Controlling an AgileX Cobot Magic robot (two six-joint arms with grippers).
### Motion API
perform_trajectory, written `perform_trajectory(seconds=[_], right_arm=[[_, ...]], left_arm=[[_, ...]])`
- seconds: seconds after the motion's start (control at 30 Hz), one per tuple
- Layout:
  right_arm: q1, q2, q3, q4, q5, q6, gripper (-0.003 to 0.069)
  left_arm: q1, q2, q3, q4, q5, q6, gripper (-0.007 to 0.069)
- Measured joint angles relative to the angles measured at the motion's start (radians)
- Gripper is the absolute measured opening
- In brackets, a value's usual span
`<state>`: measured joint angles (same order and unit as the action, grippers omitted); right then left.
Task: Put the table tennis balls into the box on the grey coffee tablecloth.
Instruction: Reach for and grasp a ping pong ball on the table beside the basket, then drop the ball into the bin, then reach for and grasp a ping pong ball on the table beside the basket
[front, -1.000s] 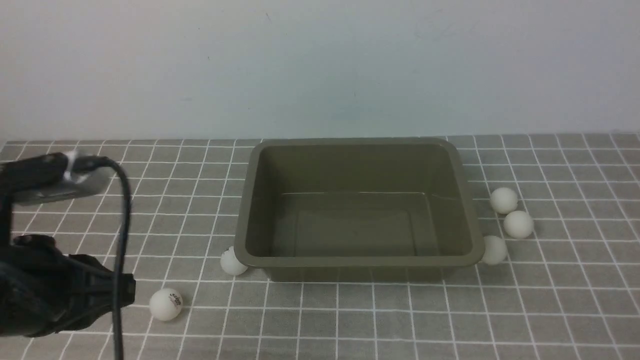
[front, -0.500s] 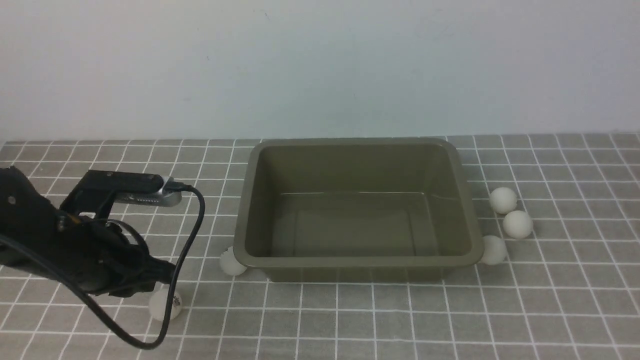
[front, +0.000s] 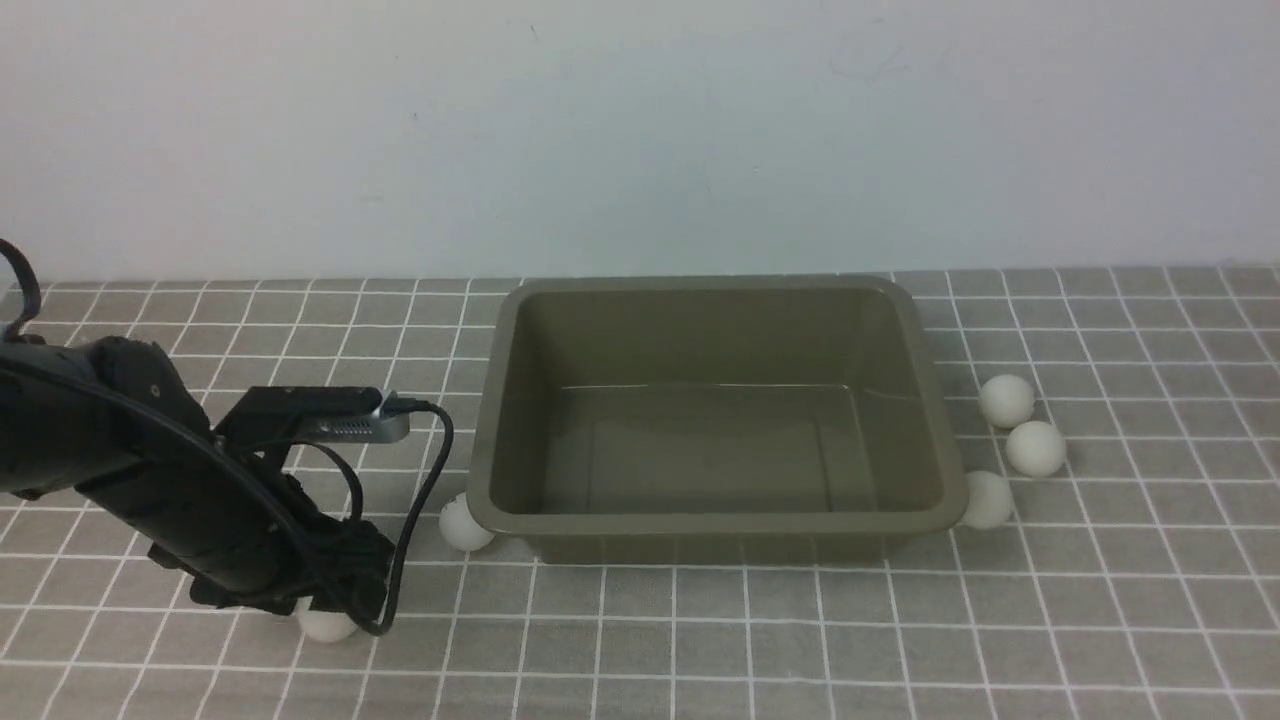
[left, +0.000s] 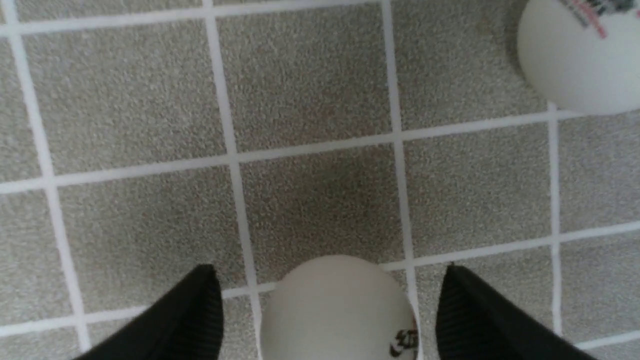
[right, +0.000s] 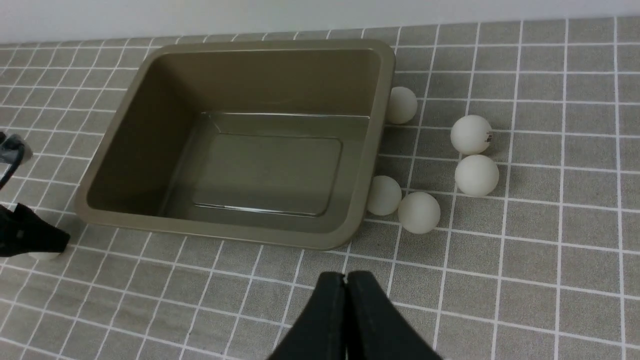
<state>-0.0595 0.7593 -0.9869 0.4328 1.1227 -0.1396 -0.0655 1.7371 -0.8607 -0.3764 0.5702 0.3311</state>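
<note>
Nothing is done yet: the box (front: 715, 522), in the middle of the front view, is empty, no ball inside. All the table tennis balls (front: 1036, 448) lie on the grey coffee tablecloth (front: 700, 650).

The left gripper (left: 328, 280), at lower left of the front view, is down at the tablecloth w/ jaws wide, one on each side of the nearest ball (left: 340, 312). There is a gap on both sides, so I judge no grip yet.

A second ball (front: 465, 523) sits against the box's near-left corner. Right of the box the front view shows three balls, but the right wrist view shows five there, two of them close against the box wall. So min. seven balls are left to move.

The right gripper (right: 345, 277) is closed, holds nothing, and hangs above the tablecloth in front of the box.
</note>
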Motion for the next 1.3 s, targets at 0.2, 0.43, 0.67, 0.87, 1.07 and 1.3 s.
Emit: perform_trajectory(seconds=[0.2, 0.43, 0.67, 0.87, 1.07, 1.3], right_arm=[[0.0, 0.0, -0.002, -0.007, -0.006, 0.0, -0.001], [0.0, 0.0, -0.002, -0.009, -0.006, 0.0, -0.001], [0.0, 0.0, -0.002, -0.009, -0.006, 0.0, -0.001], [0.0, 0.0, -0.002, -0.01, -0.006, 0.0, -0.001], [0.0, 0.0, -0.002, -0.011, -0.006, 0.0, -0.001], [0.0, 0.0, -0.002, -0.012, 0.007, 0.0, -0.001]], left_arm=[[-0.002, -0.052, -0.129, 0.049, 0.141, -0.01, 0.0353], [-0.083, -0.148, -0.366, 0.019, 0.239, -0.017, 0.0353], [-0.277, 0.017, -0.534, 0.0, 0.289, -0.068, 0.0353], [-0.311, 0.184, -0.71, 0.042, 0.484, -0.159, 0.0477], [-0.27, 0.195, -0.807, 0.26, 0.634, -0.242, 0.0475], [-0.038, 0.135, -0.742, 0.34, 0.646, -0.255, 0.0025]])
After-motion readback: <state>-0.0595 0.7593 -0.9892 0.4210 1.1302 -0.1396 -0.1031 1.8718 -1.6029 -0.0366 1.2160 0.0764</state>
